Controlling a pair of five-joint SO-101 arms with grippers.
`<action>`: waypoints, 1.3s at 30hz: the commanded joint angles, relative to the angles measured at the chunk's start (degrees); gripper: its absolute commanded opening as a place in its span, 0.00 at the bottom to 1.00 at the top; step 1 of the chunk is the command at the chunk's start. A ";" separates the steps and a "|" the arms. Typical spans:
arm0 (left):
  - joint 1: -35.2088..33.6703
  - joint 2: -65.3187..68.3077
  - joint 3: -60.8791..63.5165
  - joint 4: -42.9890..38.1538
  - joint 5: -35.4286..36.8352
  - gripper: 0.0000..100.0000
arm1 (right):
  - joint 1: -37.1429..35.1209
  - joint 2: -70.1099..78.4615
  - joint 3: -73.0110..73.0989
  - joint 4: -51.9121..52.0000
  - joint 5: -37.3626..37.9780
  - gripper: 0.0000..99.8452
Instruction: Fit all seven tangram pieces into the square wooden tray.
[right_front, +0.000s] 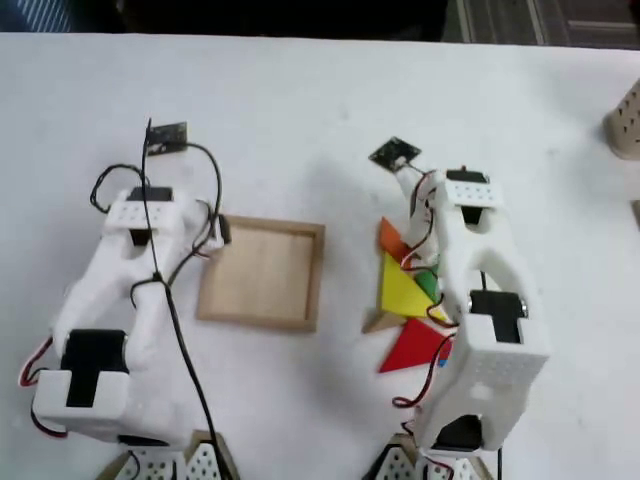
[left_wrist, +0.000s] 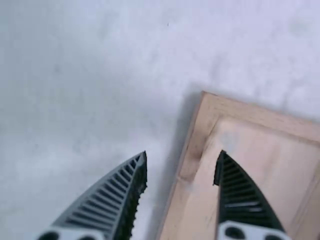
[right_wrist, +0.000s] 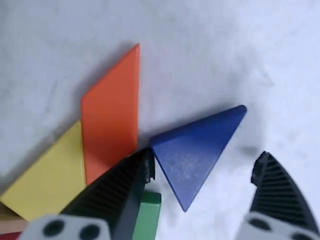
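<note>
Checker: Tray, item one. Where is it?

Clerk: Square wooden tray, flat on the white table, between the two arms and nearer the left one. Its bare wood floor shows inside the raised rim.

Checker: Left gripper?

Clerk: Left gripper, spread wide and holding nothing. It straddles a corner of the tray's rim, with one finger over the table just outside and the other over the tray's floor.

Checker: Right gripper?

Clerk: Right gripper, also spread. The blue triangle sits between its fingers. One fingertip is right at a corner of that piece. The other fingertip stands apart from it, so there is no pinch.

Checker: The remaining pieces?

Clerk: All are on the table to the right of the tray, clustered under and beside the right arm.
- Orange parallelogram: its long edge is against the yellow triangle, and one end is just beside the blue triangle.
- Yellow triangle: the large piece in the middle of the cluster.
- Green piece: touching the yellow triangle's far side and partly hidden by the arm, so I cannot tell its shape.
- Red triangle: at the cluster's near end, just below the yellow triangle.
- Tan piece: a corner of it juts out from under the yellow triangle toward the tray.
</note>
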 joint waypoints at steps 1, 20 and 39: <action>-0.57 -2.77 -0.79 -2.11 0.18 0.23 | -2.77 -0.22 -6.59 5.32 -7.82 0.30; -0.31 -2.77 -0.79 -2.11 0.18 0.23 | -1.80 4.18 -8.09 6.20 -8.44 0.28; -0.66 -2.77 -0.70 -2.11 0.18 0.23 | -1.45 5.23 -9.49 6.29 -8.53 0.11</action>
